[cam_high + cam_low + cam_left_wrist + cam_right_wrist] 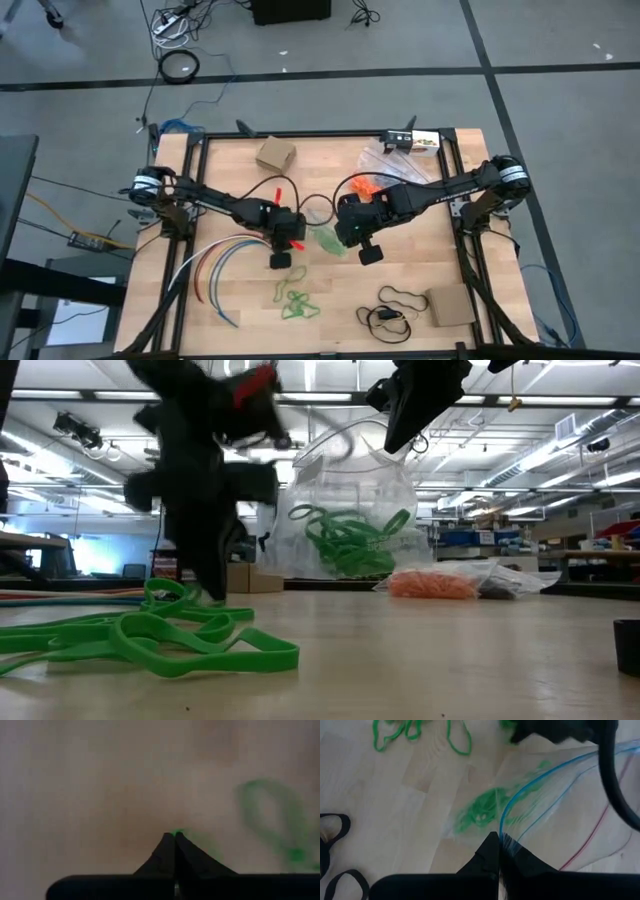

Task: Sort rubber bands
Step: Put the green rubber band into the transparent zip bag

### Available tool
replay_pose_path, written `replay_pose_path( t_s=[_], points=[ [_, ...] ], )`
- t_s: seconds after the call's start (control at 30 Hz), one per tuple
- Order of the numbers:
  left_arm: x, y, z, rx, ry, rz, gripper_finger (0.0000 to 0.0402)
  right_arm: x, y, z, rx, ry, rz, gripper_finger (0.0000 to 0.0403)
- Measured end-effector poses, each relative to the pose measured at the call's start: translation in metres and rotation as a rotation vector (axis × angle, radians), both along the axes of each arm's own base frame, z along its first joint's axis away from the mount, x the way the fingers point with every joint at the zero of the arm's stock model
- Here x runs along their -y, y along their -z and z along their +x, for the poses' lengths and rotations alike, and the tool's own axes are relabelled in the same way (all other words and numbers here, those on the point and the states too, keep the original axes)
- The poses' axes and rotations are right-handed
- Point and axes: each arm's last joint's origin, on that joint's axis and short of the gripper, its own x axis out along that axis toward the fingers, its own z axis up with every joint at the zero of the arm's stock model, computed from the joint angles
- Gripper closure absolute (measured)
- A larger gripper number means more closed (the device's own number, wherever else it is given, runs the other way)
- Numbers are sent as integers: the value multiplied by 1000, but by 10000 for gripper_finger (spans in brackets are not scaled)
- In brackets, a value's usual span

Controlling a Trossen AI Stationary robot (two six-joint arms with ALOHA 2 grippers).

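Note:
Loose green rubber bands lie in a heap on the wooden table near its front edge, also seen close up. My left gripper is down at the table beside that heap, shut, with a speck of green at its tips. My right gripper is higher up, shut on a clear zip bag that holds green rubber bands. Black rubber bands lie at the front right. Orange rubber bands sit in another clear bag at the back. My left gripper pinches a green rubber band between its two fingertips, coming steeply from above at the tabletop. Only a speck of the band shows at the tips, so which part it has cannot be told. My right gripper pinches the clear bag at its blue zip edge between its two fingers, slanting down from above. The bag hangs below the fingers with the green bands in its lower part.
Long curved coloured cables lie at the left front. A cardboard box stands at the back and a flat cardboard piece at the front right. A small device sits on the far edge. A black frame borders the table.

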Motion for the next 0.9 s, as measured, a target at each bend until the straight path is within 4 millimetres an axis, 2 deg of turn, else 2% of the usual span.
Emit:
replay_pose_path(
  t_s=[0.23, 0.4, 0.5, 0.57, 0.7, 0.9],
  points=[
    [19, -75, 24, 60, 112, 93, 399, 0, 0, 0, -2, -1, 0, 403],
    [24, -135, 32, 120, 140, 280, 400, -1, -4, 2, 38, -19, -2, 403],
    [21, -159, 37, 197, 123, 393, 400, -3, -8, 4, 79, -25, -4, 403],
    [16, -169, 41, 238, 107, 447, 400, -6, -9, 4, 89, -33, -5, 403],
    [4, -173, 45, 262, 78, 498, 400, -7, -8, 4, 90, -30, -11, 403],
    [3, -174, 47, 287, 86, 463, 400, -5, -6, 4, 78, -18, -5, 403]
  ],
)
